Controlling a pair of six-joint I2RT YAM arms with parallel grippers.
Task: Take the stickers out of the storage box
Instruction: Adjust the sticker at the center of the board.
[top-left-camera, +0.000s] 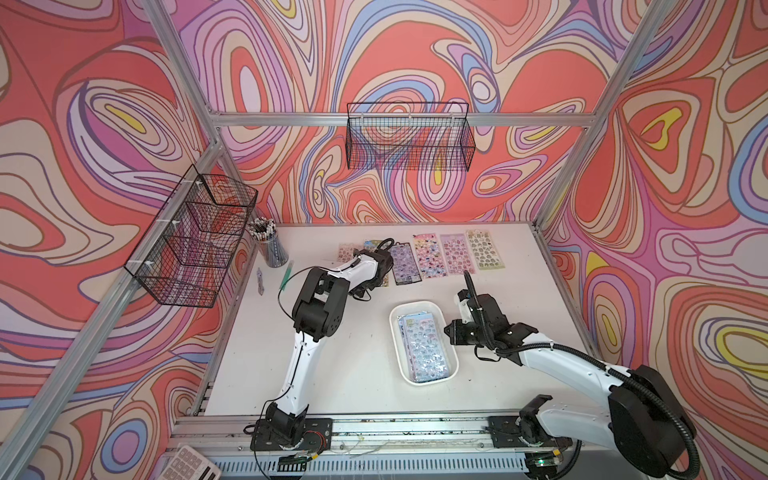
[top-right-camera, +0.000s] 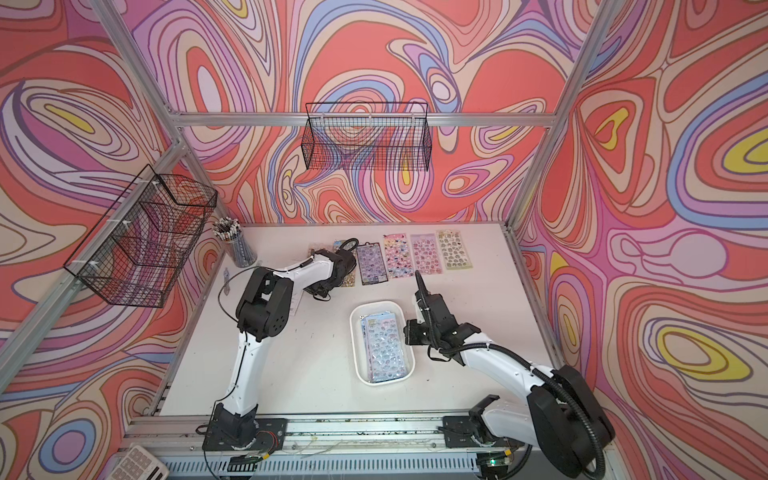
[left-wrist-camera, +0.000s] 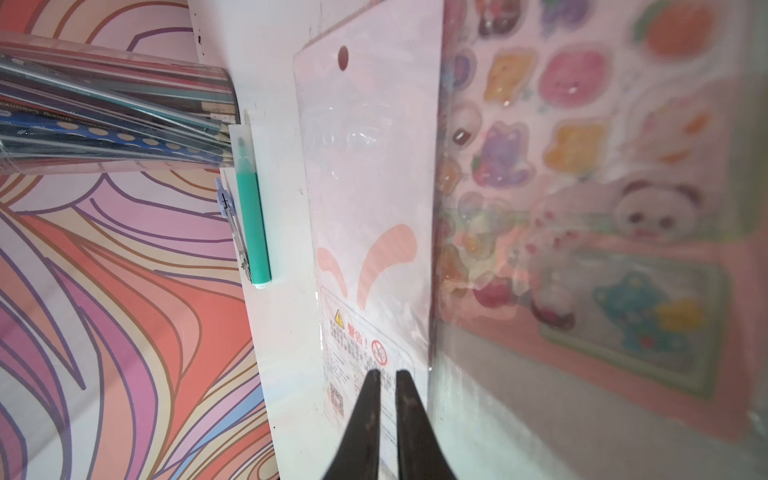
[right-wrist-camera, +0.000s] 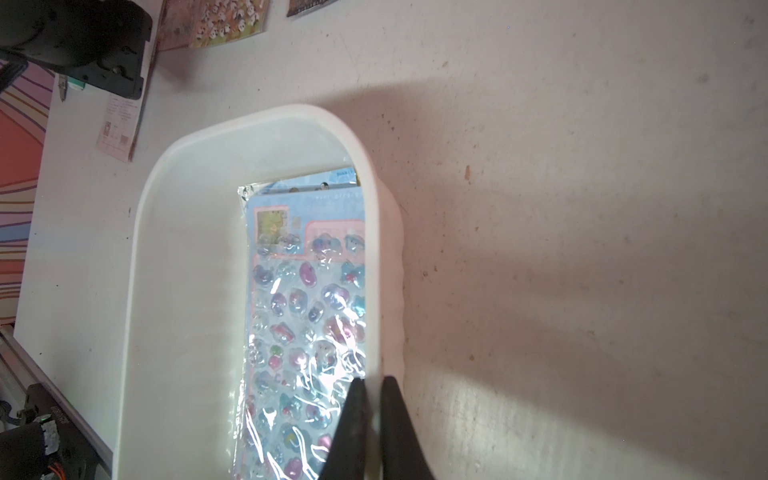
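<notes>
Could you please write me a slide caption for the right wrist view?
Right tool clamped on the storage box rim, with glossy blue stickers lying inside the box.

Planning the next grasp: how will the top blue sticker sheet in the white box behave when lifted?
The top blue sticker sheet looks thin, so it will probably flop. Its crinkled glossy wrap may slip in a pinch. Lying flat in the storage box, its edge may be hard to catch.
</notes>
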